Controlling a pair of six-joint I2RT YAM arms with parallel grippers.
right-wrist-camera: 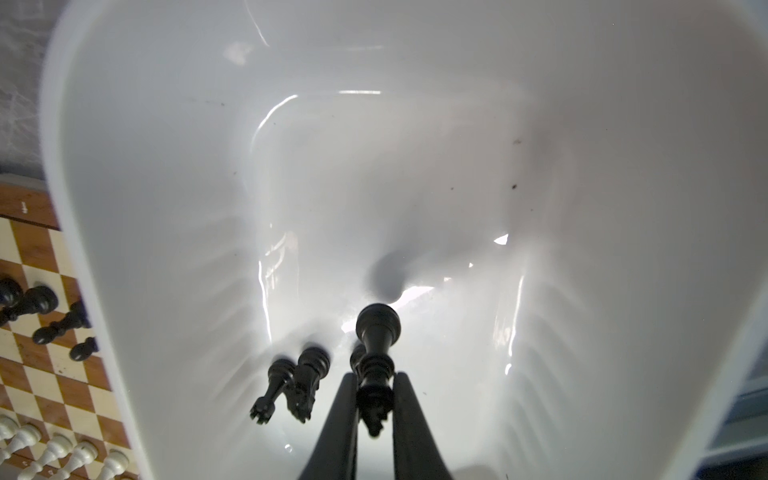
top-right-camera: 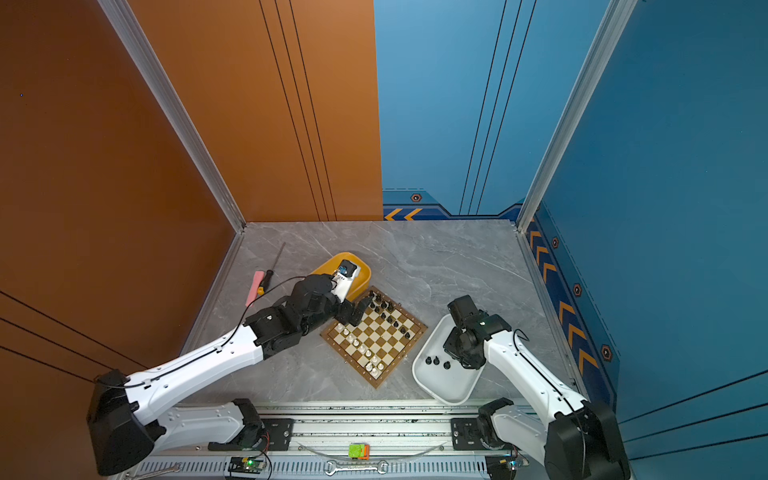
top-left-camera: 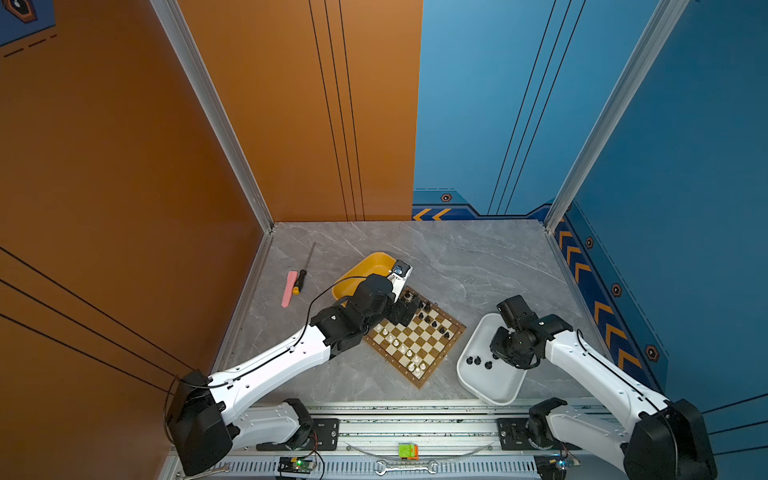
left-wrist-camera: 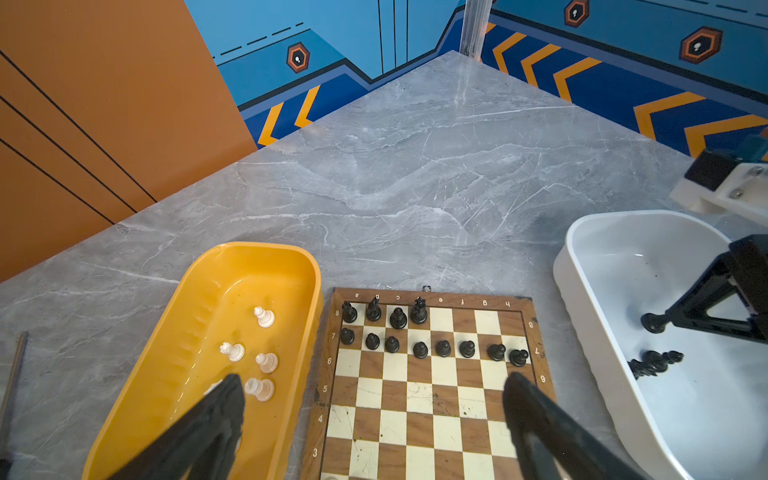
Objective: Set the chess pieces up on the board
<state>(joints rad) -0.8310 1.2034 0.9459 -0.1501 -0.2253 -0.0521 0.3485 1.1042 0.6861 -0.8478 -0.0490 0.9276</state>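
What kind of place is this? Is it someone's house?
Probably a robot test booth, not a house: a left arm and a right arm sit on a metal rail, orange panels and blue panels wall in one grey table, and a board and chess pieces are set out.

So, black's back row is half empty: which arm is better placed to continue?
Right: the right gripper grips a small black plastic chess piece in the white tray; left gripper hangs open, empty.

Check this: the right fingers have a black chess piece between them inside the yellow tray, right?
No. The black chess piece between the right fingers is inside the white tray, not the yellow tray; the right wrist view shows it.
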